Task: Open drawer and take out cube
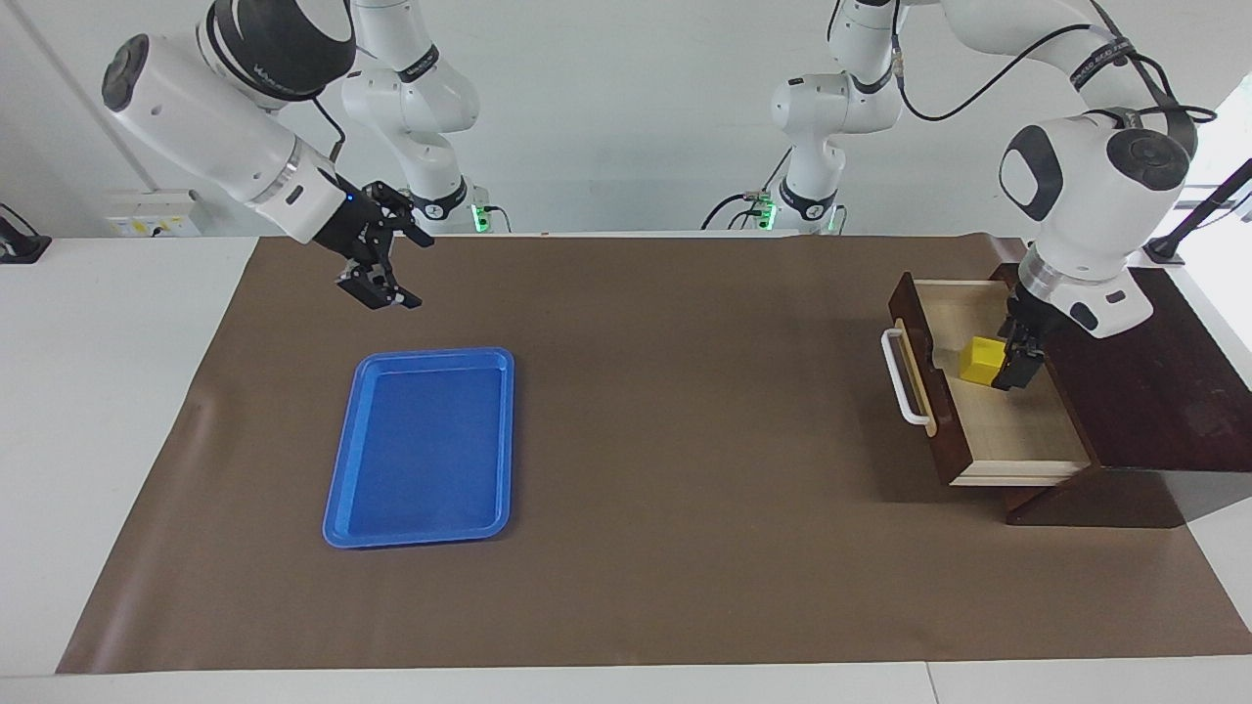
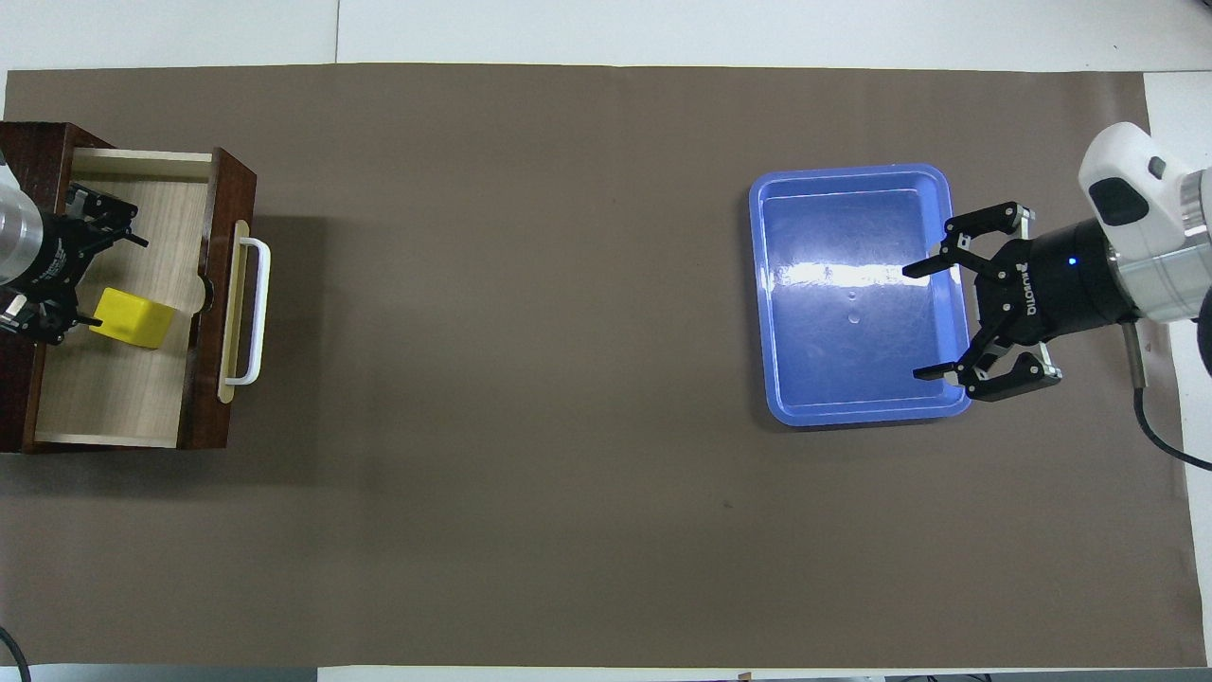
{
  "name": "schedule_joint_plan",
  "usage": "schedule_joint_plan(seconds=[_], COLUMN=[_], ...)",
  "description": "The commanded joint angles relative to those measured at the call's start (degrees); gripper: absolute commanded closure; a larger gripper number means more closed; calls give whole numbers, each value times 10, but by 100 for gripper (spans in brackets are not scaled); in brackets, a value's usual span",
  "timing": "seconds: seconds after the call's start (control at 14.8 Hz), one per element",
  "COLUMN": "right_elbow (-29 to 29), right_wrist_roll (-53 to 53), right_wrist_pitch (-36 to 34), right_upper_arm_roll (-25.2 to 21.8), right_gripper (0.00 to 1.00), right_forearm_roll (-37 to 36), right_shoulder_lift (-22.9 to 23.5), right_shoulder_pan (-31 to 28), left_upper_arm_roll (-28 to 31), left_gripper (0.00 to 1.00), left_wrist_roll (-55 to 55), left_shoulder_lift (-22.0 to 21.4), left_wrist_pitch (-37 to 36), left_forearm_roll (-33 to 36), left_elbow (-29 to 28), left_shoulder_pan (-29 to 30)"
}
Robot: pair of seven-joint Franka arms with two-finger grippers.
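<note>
Lying flat on the brown table cover (image 1: 685, 548), the blue tray (image 1: 423, 448) is sitting toward the right arm's end, while the right gripper (image 1: 380, 277) is moving in the air with jaws spread wide. At the left arm's end, the drawer (image 1: 988, 430) is standing pulled open, its white handle (image 1: 905, 376) showing. Inside it, the left gripper (image 1: 1012, 357) is reaching down beside the yellow cube (image 1: 980, 359), jaws open.

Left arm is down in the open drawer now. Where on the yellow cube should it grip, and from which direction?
Come straight down from above: the drawer is pulled out, open only at the top. Grip the cube across two opposite flat side faces, turned to match its slightly rotated pose. The left gripper looks open and beside the cube, not yet around it. The right gripper is moving above the blue tray's edge.
</note>
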Motion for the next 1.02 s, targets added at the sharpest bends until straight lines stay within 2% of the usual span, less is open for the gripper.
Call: schedule_joint_plan(seconds=[0.0,0.27,0.47,0.88,0.95], right_elbow=[-1,-9,-40,-91,-95], right_wrist_roll=[-84,-150,-177,-174,-169], right_wrist_pitch=[40,68,100,174,175], right_upper_arm_roll=[3,3,3,3,2], right_gripper=[0,0,0,0,0], right_forearm_roll=[43,99,131,221,239], right_shoulder_lift=[24,55,66,52,49], right_shoulder_pan=[25,32,32,73,74], left_upper_arm_roll=[-2,-2,0,-1,-1], left_gripper=[0,0,0,1,22], left_wrist_roll=[-8,-38,-48,-74,-80], left_shoulder_lift=[-26,-26,-25,-23,-21], left_wrist_pitch=[17,40,55,56,57], left_forearm_roll=[-4,-1,2,12,12], left_elbow=[-40,-68,-76,-76,-77], left_shoulder_pan=[15,14,21,24,22])
